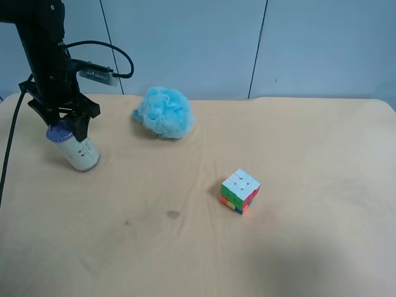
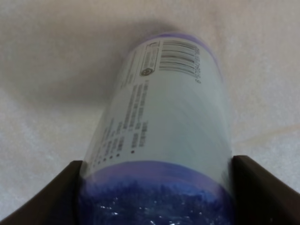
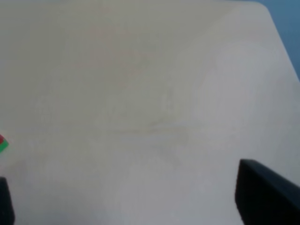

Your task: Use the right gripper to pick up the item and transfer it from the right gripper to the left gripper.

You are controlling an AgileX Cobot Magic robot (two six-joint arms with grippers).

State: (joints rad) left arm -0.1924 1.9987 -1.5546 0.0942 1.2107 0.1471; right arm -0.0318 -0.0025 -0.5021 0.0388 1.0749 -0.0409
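The item (image 1: pixel 75 146), a stiff, light-looking can with a likely slippery side, hangs tilted, clamped at its purple lid end in the left tool (image 1: pixel 64 128); the right tool's fingers (image 3: pixel 267 194) stand apart, empty.

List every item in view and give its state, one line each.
can: tilted, held by its purple-lidded end, lower end at the table
left gripper: shut on the can
right gripper: open, empty, over bare table
cube: resting on the table, free
blue puff: resting on the table, free
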